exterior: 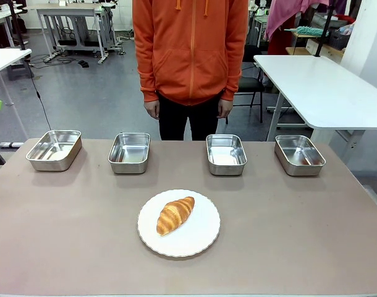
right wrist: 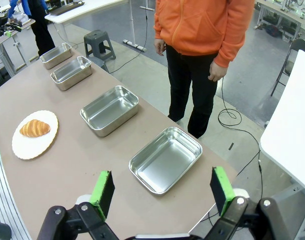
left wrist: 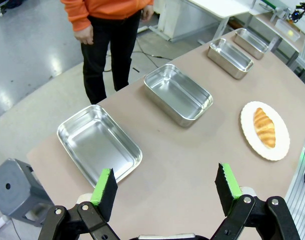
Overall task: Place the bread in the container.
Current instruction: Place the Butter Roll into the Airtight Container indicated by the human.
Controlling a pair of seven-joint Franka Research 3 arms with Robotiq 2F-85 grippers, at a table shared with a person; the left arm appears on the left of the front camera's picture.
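Observation:
The bread (exterior: 175,215) is a golden-brown croissant lying on a round white plate (exterior: 201,238) near the table's front middle; it also shows as the bread (left wrist: 265,127) and the bread (right wrist: 35,128) in the wrist views. Several alike steel containers stand in a row at the far side, all empty, among them one container (exterior: 129,152) left of centre and another container (exterior: 225,153) right of centre. My left gripper (left wrist: 167,187) hangs open above the table's left end, near the leftmost pan (left wrist: 98,143). My right gripper (right wrist: 163,189) hangs open above the right end, near the rightmost pan (right wrist: 166,158).
A person in an orange hoodie (exterior: 190,49) stands at the far edge, hands (exterior: 152,110) hanging at the sides. A white table (exterior: 324,86) stands beyond the right corner. A grey stool (left wrist: 12,190) sits on the floor off the left end.

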